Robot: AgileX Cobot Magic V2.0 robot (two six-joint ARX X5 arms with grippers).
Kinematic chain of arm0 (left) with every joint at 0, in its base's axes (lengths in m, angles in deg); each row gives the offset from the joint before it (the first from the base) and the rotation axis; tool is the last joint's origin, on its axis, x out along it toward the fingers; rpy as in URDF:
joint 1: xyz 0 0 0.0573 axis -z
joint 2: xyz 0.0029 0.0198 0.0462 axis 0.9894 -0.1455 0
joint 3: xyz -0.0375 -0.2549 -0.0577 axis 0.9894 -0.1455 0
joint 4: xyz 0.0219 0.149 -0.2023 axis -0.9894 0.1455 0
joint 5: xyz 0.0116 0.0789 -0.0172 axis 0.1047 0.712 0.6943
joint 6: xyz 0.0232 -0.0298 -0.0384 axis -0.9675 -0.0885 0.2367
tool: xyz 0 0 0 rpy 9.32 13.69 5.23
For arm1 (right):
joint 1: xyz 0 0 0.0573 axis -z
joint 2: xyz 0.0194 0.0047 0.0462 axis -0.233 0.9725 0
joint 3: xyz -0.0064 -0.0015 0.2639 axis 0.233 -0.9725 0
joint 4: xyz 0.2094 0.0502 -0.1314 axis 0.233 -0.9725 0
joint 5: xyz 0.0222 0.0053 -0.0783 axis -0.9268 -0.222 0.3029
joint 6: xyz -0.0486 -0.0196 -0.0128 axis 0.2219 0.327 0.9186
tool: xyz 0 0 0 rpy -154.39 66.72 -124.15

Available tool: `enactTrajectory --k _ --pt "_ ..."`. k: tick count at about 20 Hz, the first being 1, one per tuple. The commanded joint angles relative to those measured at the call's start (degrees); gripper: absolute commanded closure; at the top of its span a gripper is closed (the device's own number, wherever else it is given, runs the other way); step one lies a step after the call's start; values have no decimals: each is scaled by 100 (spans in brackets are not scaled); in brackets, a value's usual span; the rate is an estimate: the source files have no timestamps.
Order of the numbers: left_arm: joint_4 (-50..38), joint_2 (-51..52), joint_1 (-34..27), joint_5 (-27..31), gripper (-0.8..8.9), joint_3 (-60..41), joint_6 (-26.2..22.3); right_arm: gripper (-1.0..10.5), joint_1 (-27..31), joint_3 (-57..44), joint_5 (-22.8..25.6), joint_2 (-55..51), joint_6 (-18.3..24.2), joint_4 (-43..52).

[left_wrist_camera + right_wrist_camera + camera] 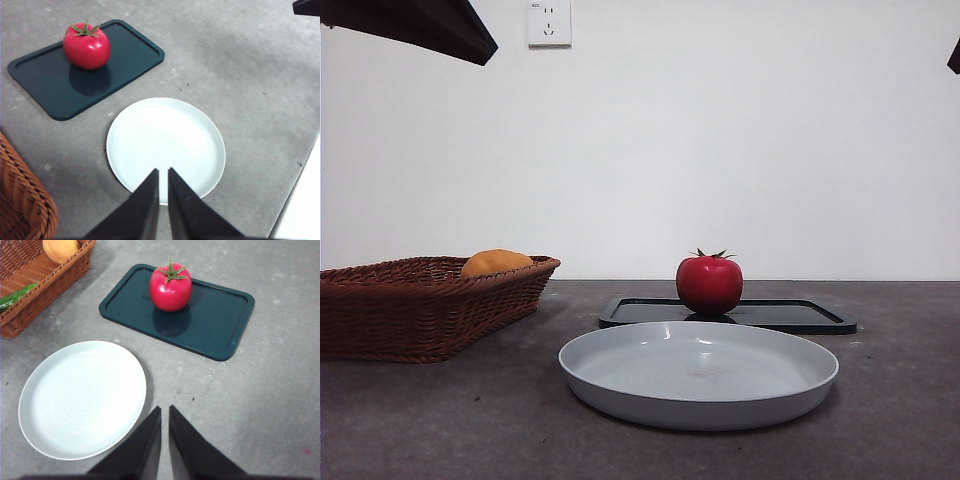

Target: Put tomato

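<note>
The glossy red tomato [709, 284] with a green stem stands upright on a dark tray [790, 316] behind a pale grey plate [620, 385]. It also shows in the left wrist view [86, 46] and the right wrist view [170, 287]. My left gripper [163, 173] is shut and empty, high above the near rim of the plate [130, 130]. My right gripper [165, 410] is shut and empty, high above the table beside the plate [60, 400]. Both are well apart from the tomato.
A brown wicker basket [380, 310] stands at the left with an orange-yellow fruit [495, 262] in it; the right wrist view shows the fruit [60, 249] and something green [15, 296] in the basket. A wall socket [549, 22] is high on the back wall.
</note>
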State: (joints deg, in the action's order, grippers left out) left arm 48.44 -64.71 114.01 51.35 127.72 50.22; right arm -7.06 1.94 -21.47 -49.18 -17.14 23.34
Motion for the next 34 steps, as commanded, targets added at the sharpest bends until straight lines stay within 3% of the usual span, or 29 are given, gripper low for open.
enactTrajectory --k 1,7,11,13,15,18,26,34 --pt "-57 -33 31 -11 789 48 9 929 -28 39 2 17 26 59" --pt "-199 79 -131 -7 797 -46 -28 929 -28 39 2 17 24 59" --pt "-1674 1036 -1119 39 793 -1370 -33 929 -28 39 2 17 26 59" --pt "-2402 1840 -1751 470 793 -2310 273 929 -28 39 2 17 26 59" --pt "-2726 2664 -2201 1427 793 -3152 734 929 -28 39 2 17 26 59" --pt "-2638 3641 -2446 2273 793 -3971 750 929 -28 39 2 17 26 59" --pt "-1784 5119 -2900 2302 793 -4736 745 929 -28 39 2 17 26 59" --pt "-1655 5193 -2916 2245 793 -4736 719 929 -28 39 2 17 26 61"
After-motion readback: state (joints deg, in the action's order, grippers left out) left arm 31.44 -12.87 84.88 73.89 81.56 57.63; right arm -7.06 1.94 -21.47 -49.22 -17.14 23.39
